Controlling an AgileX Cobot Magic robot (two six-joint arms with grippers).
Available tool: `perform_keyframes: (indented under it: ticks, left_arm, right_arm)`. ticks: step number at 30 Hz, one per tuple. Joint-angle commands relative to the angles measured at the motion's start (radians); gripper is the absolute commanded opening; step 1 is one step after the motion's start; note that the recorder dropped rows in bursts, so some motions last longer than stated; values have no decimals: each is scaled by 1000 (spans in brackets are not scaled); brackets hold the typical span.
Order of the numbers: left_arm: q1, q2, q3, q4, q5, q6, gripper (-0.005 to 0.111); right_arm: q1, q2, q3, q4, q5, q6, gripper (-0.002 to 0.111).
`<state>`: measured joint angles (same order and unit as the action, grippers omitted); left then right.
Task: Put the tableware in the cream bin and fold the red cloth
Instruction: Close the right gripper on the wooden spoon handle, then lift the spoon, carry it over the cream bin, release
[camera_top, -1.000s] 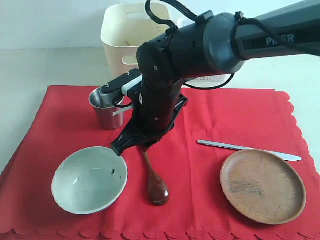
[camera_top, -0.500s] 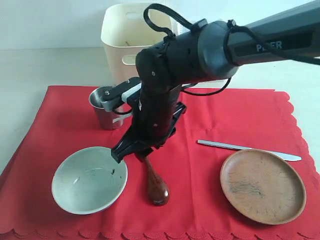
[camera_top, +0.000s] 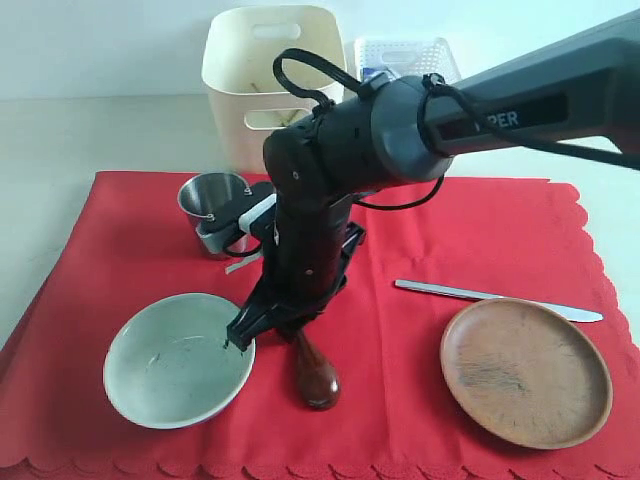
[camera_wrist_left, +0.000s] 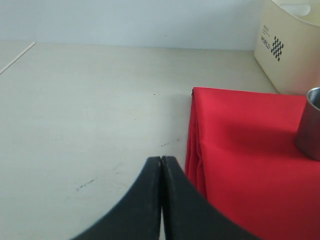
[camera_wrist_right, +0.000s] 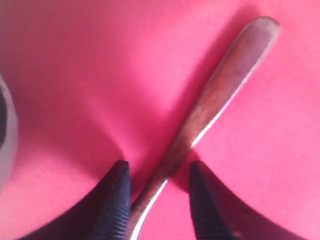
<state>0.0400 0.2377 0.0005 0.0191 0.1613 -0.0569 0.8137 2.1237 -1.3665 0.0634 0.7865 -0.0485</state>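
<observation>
The right arm hides much of the middle of the scene. It covers the spoon's (camera_top: 314, 378) handle, part of the cup's (camera_top: 212, 204) side and the lower front of the cream bin (camera_top: 262, 62). The white basket (camera_top: 404, 54) behind shows only in part. The cloth (camera_top: 470, 225) is cut off at the near edge of the exterior view. In the right wrist view the spoon's scoop is out of frame and the bowl (camera_top: 178, 362) is only a blurred grey sliver at the border. The left gripper (camera_wrist_left: 161, 160) does not show in the exterior view.

The spoon lies on the cloth, just beside the bowl and between it and the plate (camera_top: 526, 370). Its long axis runs near to far. The scoop points toward the near edge and the handle runs away under the right gripper (camera_top: 270, 328). The knife (camera_top: 500, 298) lies crosswise beyond the plate.

The right gripper's fingers (camera_wrist_right: 116, 200) stand narrowly apart on either side of the handle, down at the cloth. I cannot tell whether they touch the handle. The left gripper's jaws are pressed together with nothing between them. It hangs over bare table (camera_wrist_left: 90, 115) beside the cloth's edge.
</observation>
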Motion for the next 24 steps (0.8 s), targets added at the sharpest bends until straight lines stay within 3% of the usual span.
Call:
perform_keyframes:
  ticks: [1, 5, 14, 19, 24]
  left_arm:
    - [-1, 8, -1, -5, -7, 0, 1]
    - [-1, 8, -1, -5, -7, 0, 1]
    - [-1, 8, -1, -5, -7, 0, 1]
    - [-1, 8, -1, -5, -7, 0, 1]
    - [-1, 8, -1, -5, -7, 0, 1]
  right_arm:
    - [0, 5, 4, -63, -8, 27, 17]
    - [0, 5, 4, -70, 16, 37, 0]
    - [-2, -60, 4, -205, 81, 48, 0]
    - [-2, -173, 4, -444, 62, 223, 0]
    - [-2, -237, 4, -768, -65, 498, 0]
